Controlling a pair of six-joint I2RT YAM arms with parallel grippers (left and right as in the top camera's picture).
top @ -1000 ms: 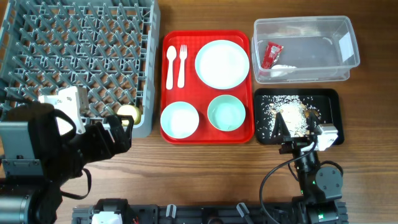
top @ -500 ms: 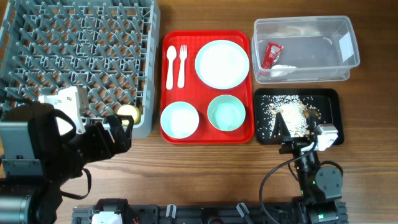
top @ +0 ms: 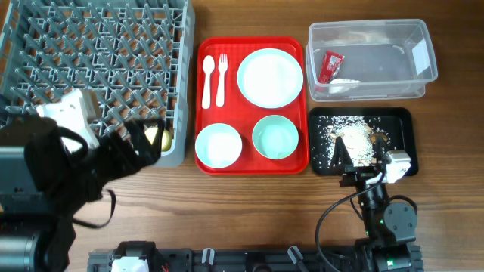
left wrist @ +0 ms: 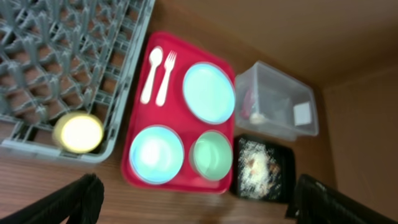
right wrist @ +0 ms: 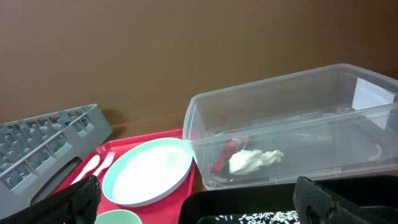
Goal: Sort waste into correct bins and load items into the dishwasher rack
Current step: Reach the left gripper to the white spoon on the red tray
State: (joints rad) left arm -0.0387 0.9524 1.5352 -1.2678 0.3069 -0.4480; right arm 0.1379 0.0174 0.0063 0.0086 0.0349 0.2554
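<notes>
The grey dishwasher rack (top: 91,60) fills the top left, with a yellow cup (top: 156,136) in its near right corner. My left gripper (top: 144,147) hovers open at that corner, empty, half hiding the cup. A red tray (top: 252,166) carries the plate (top: 270,78), two bowls (top: 218,145) (top: 275,138), spoon (top: 207,79) and fork (top: 221,79). The clear tub (top: 370,34) holds a red wrapper (top: 330,66) and white scrap (top: 344,85). Crumbs (top: 355,140) lie in the black tray (top: 401,121). My right gripper (top: 361,160) is open over that tray's near edge.
The left wrist view looks down on the cup (left wrist: 78,132), the red tray (left wrist: 180,46) and the tub (left wrist: 277,102). The right wrist view faces the plate (right wrist: 149,171) and the tub (right wrist: 292,124). Bare wood runs along the table's front edge.
My left arm has moved up and away from the front edge, so its gripper now covers part of the yellow cup. The right arm has not moved.
</notes>
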